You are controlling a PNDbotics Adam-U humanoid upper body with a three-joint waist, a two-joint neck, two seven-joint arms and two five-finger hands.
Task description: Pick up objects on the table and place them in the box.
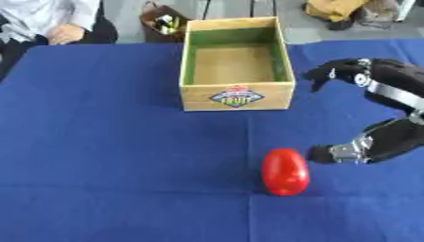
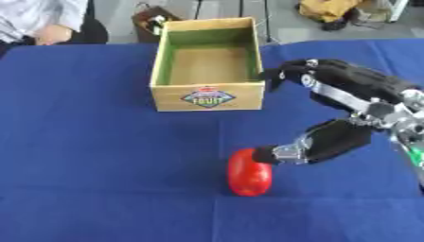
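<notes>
A red oval object (image 1: pixel 285 171), smooth and glossy, lies on the blue table (image 1: pixel 108 156) in front of the box. The wooden box (image 1: pixel 237 61) stands open at the back centre, with green inner walls, a bare bottom and a fruit label on its front. My right hand (image 2: pixel 331 137) comes in from the right and hovers spread wide over the table. Its thumb tip (image 2: pixel 267 154) is well above the red object, and its fingers (image 2: pixel 286 73) arch high beside the box's right wall. It holds nothing. My left hand is out of sight.
A dark bag (image 1: pixel 162 21) with small items stands behind the box, off the table. A person sits at the far left corner, with one hand (image 1: pixel 65 33) near the table edge. A yellow bundle (image 1: pixel 335 8) lies on the floor behind.
</notes>
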